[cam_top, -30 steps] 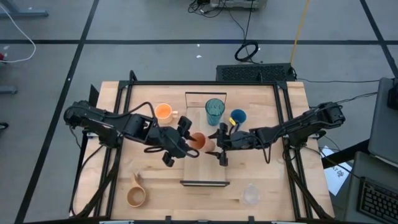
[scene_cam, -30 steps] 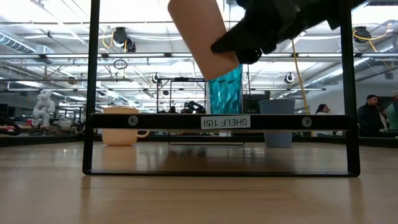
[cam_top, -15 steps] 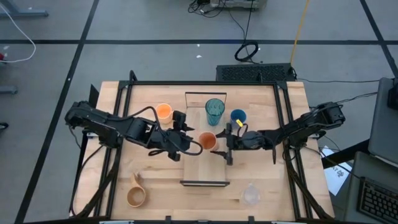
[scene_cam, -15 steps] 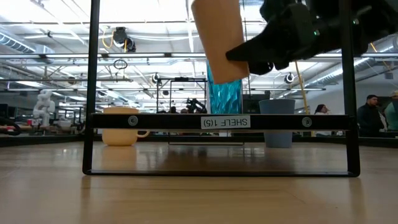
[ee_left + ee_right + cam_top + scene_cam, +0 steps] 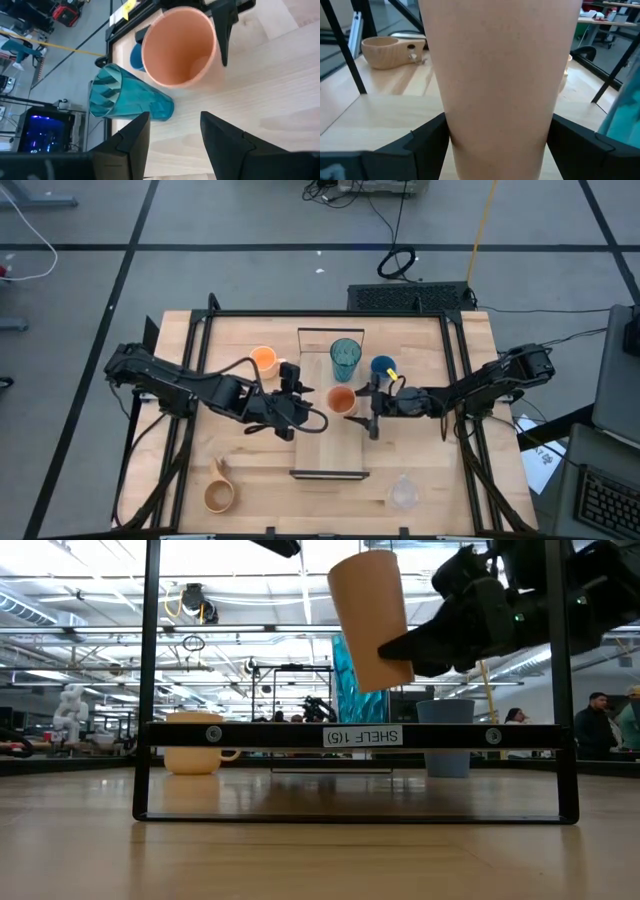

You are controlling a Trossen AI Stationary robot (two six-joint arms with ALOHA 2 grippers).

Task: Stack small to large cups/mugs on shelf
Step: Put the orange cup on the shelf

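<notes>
My right gripper is shut on the small orange cup above the middle of the light-wood shelf. In the low view the cup is clear above the shelf board. My left gripper is open and empty just left of the cup, its fingers pointing at the cup's mouth. The teal tumbler stands on the shelf's far end. The blue cup, orange mug, wooden mug and clear cup stand on the table. My right gripper pinches the small orange cup's side wall between its two fingers, on the cup's lower half. The fingers come level from the table's right. The cup is lifted clear of the shelf and tilted, its mouth up and toward the left.
Black frame bars run along the table's left and right sides and the far edge. The shelf's near half is bare. People stand in the room beyond the table.
My right gripper has gone toward the table's right edge with the small orange cup, which has sunk a little and stays tilted above the shelf. My left gripper has hardly moved to the left or right, leaving a gap to the cup.
</notes>
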